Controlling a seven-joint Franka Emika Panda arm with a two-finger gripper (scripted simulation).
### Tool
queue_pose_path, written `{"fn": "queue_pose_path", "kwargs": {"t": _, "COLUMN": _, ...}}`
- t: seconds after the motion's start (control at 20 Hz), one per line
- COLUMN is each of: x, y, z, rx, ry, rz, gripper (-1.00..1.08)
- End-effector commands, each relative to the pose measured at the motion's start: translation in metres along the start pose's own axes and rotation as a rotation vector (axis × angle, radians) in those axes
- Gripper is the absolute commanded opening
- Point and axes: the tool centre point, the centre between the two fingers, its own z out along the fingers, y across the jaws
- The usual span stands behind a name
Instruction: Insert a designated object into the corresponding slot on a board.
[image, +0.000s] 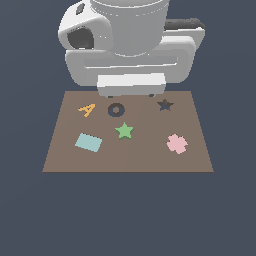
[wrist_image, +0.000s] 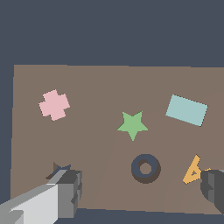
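Note:
The light-green star piece (image: 124, 131) (wrist_image: 132, 125) lies flat near the middle of the brown board (image: 140, 155) (wrist_image: 96, 87). The dark star-shaped slot (image: 165, 105) (wrist_image: 59, 170) is near the board's far edge, toward the exterior view's right. In the wrist view one finger (wrist_image: 70, 190) partly covers it. My gripper (image: 131, 94) (wrist_image: 140, 192) hangs above the board's far edge, open wide with nothing between its fingers. It is apart from the star piece. The arm's white body hides most of the fingers in the exterior view.
On the board lie a pink flower-like piece (image: 176, 143) (wrist_image: 54, 105), a teal rectangle (image: 88, 142) (wrist_image: 187, 110) and an orange letter A (image: 87, 109) (wrist_image: 192, 170). A dark ring-shaped hole (image: 116, 110) (wrist_image: 145, 168) sits just beyond the star piece. Dark floor surrounds the board.

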Motion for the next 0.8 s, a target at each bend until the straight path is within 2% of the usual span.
{"fn": "queue_pose_path", "kwargs": {"t": 0.0, "x": 0.000, "y": 0.000, "z": 0.000, "rx": 0.000, "ry": 0.000, "rz": 0.000, "gripper": 1.00}}
{"fn": "queue_pose_path", "kwargs": {"t": 0.4, "x": 0.001, "y": 0.001, "z": 0.006, "rx": -0.001, "ry": -0.001, "rz": -0.042, "gripper": 1.00}}
{"fn": "queue_pose_path", "kwargs": {"t": 0.75, "x": 0.002, "y": 0.005, "z": 0.021, "rx": -0.002, "ry": -0.003, "rz": -0.150, "gripper": 1.00}}
